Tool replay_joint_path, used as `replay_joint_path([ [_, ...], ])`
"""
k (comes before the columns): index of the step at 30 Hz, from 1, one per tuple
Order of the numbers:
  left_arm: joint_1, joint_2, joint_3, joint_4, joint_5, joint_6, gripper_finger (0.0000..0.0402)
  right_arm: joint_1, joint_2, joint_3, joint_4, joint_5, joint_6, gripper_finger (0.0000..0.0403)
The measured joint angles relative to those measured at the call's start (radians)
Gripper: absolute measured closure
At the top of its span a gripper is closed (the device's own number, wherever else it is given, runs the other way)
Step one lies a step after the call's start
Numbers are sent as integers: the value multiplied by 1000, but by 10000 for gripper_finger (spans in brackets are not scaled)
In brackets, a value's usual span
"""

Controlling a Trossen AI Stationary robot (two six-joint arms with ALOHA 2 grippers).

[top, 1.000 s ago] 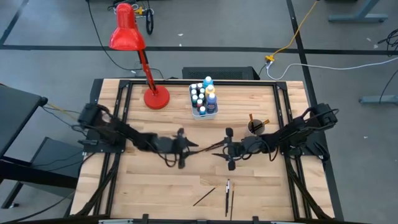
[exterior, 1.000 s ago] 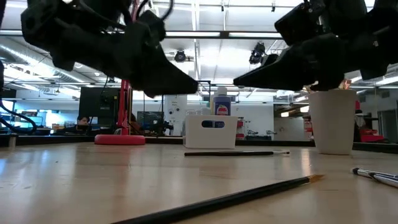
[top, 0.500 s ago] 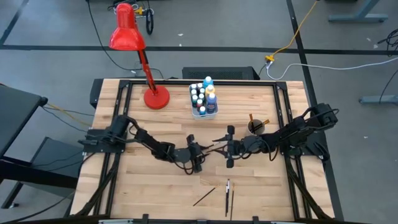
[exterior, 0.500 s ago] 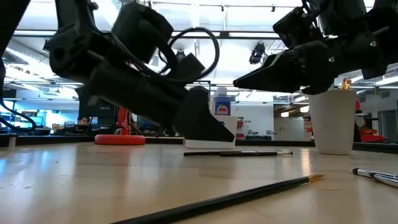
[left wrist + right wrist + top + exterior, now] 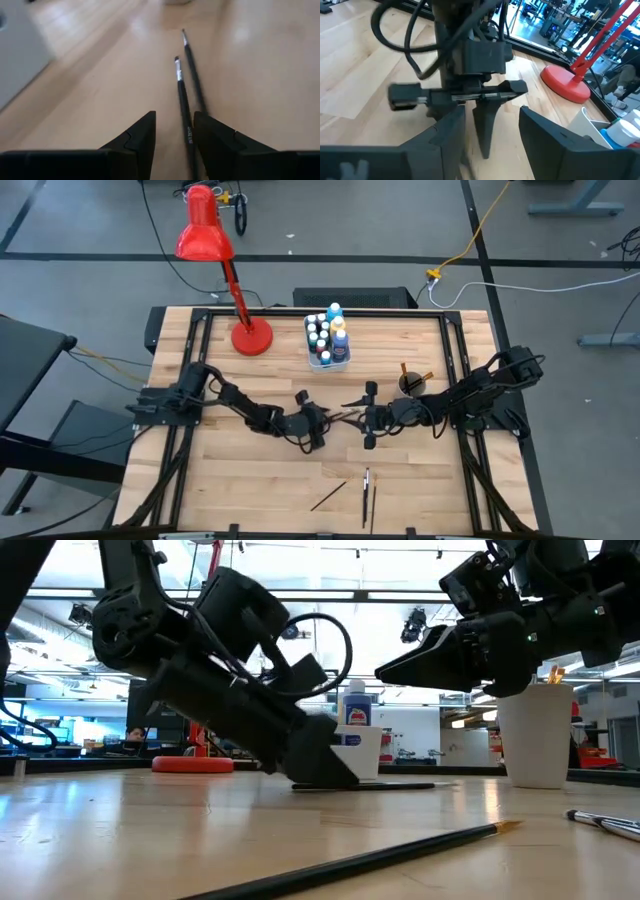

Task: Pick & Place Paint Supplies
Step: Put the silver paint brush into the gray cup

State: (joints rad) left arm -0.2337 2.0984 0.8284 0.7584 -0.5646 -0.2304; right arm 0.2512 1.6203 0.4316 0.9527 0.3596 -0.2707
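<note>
Worktop: pale wooden slats in a dark frame. Left gripper, near the middle of the worktop, lowered to the surface; jaws spread, straddling the handle end of one of two dark paintbrushes that lie side by side; whether the fingers touch the handle cannot be told. Right gripper, just beside the left, tips facing it, raised above the surface in the low view; jaws spread, nothing between them. White rectangular tub at the far middle of the worktop, holding white-capped paint bottles in blue and teal, one taller bottle among them. White cup near the right arm, orange-brown brush handles standing in it. Three further brushes loose on the near part of the worktop, two of them side by side, one dark brush at a slant. Red desk lamp with its round base at the far left of the tub.
</note>
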Motion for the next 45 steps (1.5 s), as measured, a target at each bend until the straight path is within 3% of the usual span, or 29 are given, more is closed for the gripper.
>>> replay_joint_path([
  [2,6,0,-1,-18,-22,-1,258,0,0,0,0,0,0,217],
  [9,35,-8,4,-95,65,-64,273,0,0,0,0,-2,1,217],
  [16,68,-7,3,-119,126,-91,382,0,0,0,0,-11,3,217],
  [21,74,-2,1,-92,9,-69,383,0,0,0,0,-11,3,217],
  [26,67,-35,-5,-77,0,-2,386,0,0,0,4,-11,32,217],
  [30,47,-118,-4,-54,-28,43,386,3,0,0,70,-11,110,217],
  [36,6,-269,-4,-61,-96,153,387,47,-99,0,155,-15,62,217],
  [39,-16,-348,-3,-90,-183,207,387,88,-195,0,158,-89,34,219],
  [43,-52,-434,-3,-91,-274,283,387,135,-315,0,136,-322,7,232],
  [45,-74,-477,-3,-85,-282,317,387,144,-358,0,80,-332,1,240],
])
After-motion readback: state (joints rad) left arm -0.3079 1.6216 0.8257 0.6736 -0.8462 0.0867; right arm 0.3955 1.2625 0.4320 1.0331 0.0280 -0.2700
